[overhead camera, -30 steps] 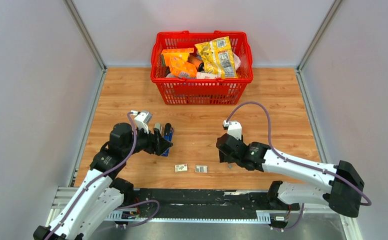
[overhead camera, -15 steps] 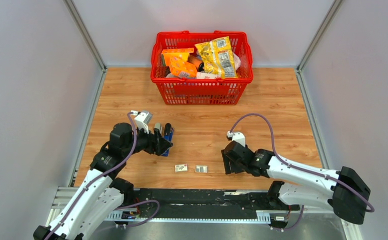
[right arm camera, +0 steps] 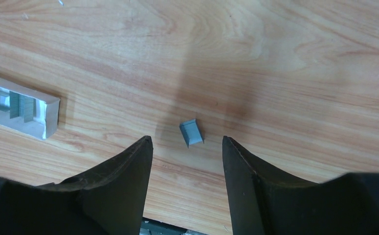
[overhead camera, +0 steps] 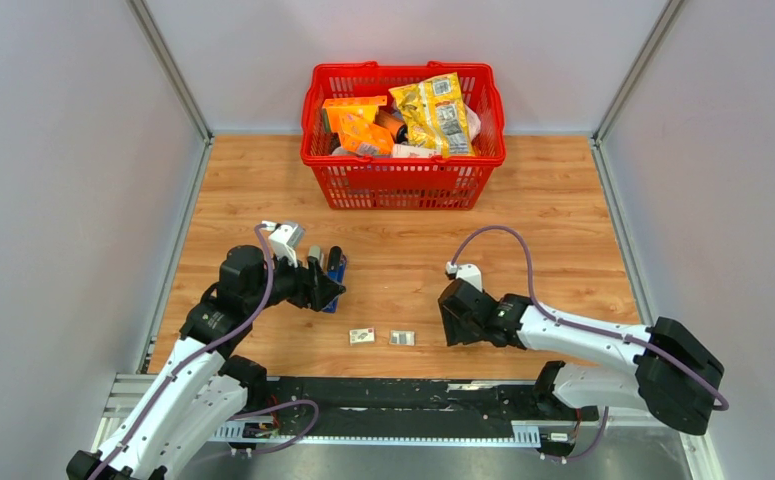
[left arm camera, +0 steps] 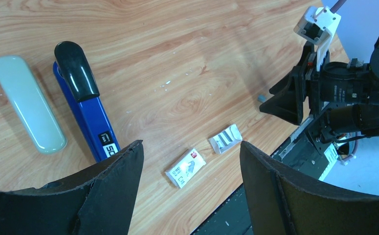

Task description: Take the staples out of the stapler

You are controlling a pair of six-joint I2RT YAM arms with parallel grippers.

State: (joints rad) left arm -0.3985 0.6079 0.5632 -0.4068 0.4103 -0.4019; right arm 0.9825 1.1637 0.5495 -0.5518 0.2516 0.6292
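Observation:
The blue stapler (left arm camera: 90, 121) with its black top end lies flat on the wood, near the tips of my left gripper (left arm camera: 191, 147); it also shows in the top view (overhead camera: 336, 270). My left gripper (overhead camera: 329, 292) is open and empty, its left finger over the stapler's near end. A small dark grey strip of staples (right arm camera: 191, 132) lies loose on the wood just beyond the tips of my right gripper (right arm camera: 186, 141), which is open, empty and low over it. In the top view my right gripper (overhead camera: 455, 332) hides the strip.
A pale oblong piece (left arm camera: 28, 110) lies beside the stapler. A small white box (overhead camera: 362, 336) and an open white box holding grey strips (overhead camera: 401, 338) lie near the front edge. A red basket (overhead camera: 403, 185) of packets stands at the back.
My right gripper has moved nearer the front edge and down over the loose staple strip. The left arm and the stapler have not moved.

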